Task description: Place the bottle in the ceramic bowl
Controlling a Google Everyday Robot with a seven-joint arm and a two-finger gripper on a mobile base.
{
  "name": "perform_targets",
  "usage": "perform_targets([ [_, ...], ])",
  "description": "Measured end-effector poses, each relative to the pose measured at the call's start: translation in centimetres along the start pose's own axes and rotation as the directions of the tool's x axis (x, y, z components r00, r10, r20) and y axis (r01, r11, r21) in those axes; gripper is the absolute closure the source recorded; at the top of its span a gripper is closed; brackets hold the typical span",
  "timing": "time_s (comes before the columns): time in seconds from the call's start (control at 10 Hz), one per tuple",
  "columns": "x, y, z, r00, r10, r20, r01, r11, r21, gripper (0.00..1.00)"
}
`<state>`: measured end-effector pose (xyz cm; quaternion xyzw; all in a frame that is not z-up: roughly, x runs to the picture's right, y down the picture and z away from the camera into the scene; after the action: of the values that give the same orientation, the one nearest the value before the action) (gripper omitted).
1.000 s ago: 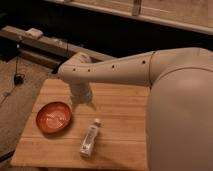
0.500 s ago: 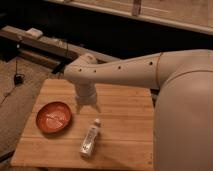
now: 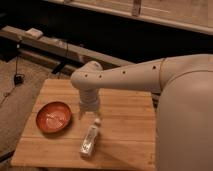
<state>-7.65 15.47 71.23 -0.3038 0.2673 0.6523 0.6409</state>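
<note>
The hand hangs over the middle of the tabletop, pointing down. It is pale like the arm, and I cannot tell if it is open or closed. It holds nothing that I can see. It sits between the bowl and the top end of the bottle, a bit closer to the bottle.

The bottle lies flat on the wood, near the front edge. It is thin and clear, with a pale label. Its white cap points to the back, toward the hand, and the cap is just below the tip of the hand. I cannot tell if they touch.

The bowl stands on the left part of the tabletop. It is round, low and orange-red, and it shines a little inside. Nothing is in it. The bottle and the bowl are near each other but apart.

The arm is thick and cream white, with small dark dots along it. It comes in from the right, goes across the back of the tabletop and bends down at the hand. A big round white part of the robot fills the right side.

Behind the tabletop a long dark beam runs across, and a small pale thing lies on it. Thin black cables hang down to the gray floor on the left.
</note>
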Motion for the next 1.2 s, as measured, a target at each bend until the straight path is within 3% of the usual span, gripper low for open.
perform_targets([
  [0.5,1.3,0.1,4.1,0.995,-0.025,-0.099,0.026,1.0,0.017,0.35],
  [1.2,1.9,0.2,8.5,0.974,-0.031,-0.225,0.037,0.999,0.026,0.35],
])
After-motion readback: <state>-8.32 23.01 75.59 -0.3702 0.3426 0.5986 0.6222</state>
